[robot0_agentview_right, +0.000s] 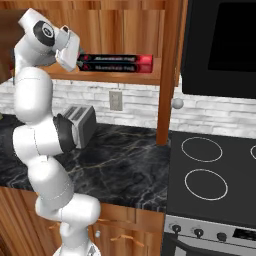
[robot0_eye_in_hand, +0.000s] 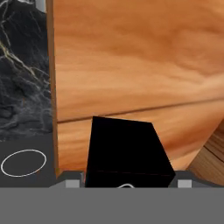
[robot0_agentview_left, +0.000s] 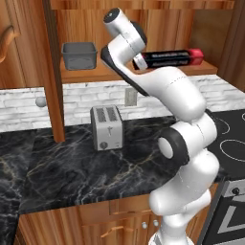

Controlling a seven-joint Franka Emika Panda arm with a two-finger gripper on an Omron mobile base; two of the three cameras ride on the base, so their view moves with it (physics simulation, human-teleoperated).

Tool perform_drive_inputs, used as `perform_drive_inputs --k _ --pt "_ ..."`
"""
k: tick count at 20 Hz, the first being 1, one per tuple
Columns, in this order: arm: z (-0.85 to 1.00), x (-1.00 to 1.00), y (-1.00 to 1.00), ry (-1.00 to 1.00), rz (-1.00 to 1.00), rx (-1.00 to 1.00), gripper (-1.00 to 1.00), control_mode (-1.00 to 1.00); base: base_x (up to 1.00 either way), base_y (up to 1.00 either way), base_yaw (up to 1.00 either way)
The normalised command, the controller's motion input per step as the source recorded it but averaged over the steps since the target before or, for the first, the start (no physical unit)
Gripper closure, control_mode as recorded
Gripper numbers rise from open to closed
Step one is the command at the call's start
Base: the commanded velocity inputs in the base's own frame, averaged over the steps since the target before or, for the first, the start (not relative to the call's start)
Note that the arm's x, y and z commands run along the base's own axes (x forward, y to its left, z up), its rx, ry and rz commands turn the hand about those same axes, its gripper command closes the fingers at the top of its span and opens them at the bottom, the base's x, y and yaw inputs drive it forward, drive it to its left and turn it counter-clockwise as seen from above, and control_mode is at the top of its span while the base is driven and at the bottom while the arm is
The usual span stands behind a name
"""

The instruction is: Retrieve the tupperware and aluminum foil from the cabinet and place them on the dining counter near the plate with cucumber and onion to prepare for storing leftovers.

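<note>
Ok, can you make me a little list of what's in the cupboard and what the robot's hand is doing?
cabinet: open, one wooden shelf
tupperware: on the shelf, left end in the left base view, untouched
aluminum foil: lying on the same shelf, to the right of the tub
pincer: up at the foil box's end, fingers on either side of it; grip cannot be told
toaster: on the black worktop below the shelf
task so far: both things not yet taken out
</note>
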Motion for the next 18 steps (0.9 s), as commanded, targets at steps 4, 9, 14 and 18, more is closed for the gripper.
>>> perform_drive_inputs --k 4,9,14,18 --pt "0.00 -1.00 0.41 -0.08 0.01 -0.04 1.00 -1.00 0.00 0.00 0.00" --pt "0.00 -0.98 0.21 -0.11 0.02 -0.03 1.00 -1.00 0.00 0.00 0.00" --pt "0.00 -1.00 0.13 -0.14 0.23 -0.09 1.00 -1.00 0.00 0.00 0.00" --pt "-0.17 -1.00 -0.03 -0.10 0.34 -0.18 1.00 -1.00 0.00 0.00 0.00"
